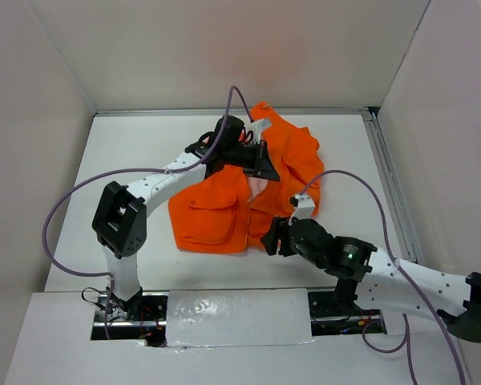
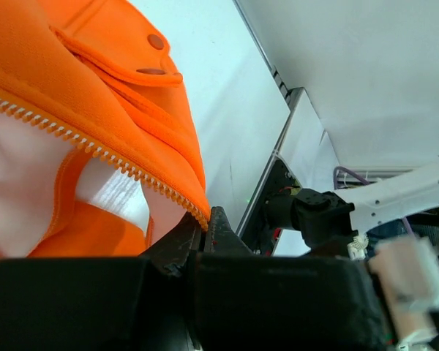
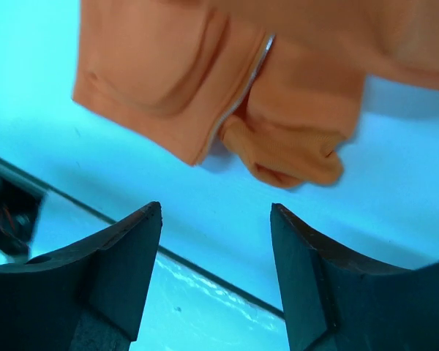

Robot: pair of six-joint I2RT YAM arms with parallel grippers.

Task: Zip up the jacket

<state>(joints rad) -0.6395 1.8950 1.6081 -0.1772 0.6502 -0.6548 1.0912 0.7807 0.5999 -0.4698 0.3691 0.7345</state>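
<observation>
The bright orange jacket (image 1: 224, 212) lies crumpled in the middle of the white table, its front partly open and pale lining showing along the zipper (image 1: 256, 188). My left gripper (image 1: 260, 172) sits over the upper part of the opening. In the left wrist view this left gripper (image 2: 206, 216) is shut on the jacket's (image 2: 95, 80) toothed zipper edge (image 2: 95, 150). My right gripper (image 1: 272, 238) hovers just off the bottom hem. In the right wrist view that gripper (image 3: 216, 212) is open with nothing between its fingers, and the hem of the jacket (image 3: 161, 80) and the zipper's lower end (image 3: 254, 69) lie beyond them.
White walls enclose the table on three sides. A metal rail (image 1: 389, 192) runs along the right side. A foil-covered plate (image 1: 232, 317) sits between the arm bases at the near edge. Purple cables (image 1: 64, 200) loop over both arms.
</observation>
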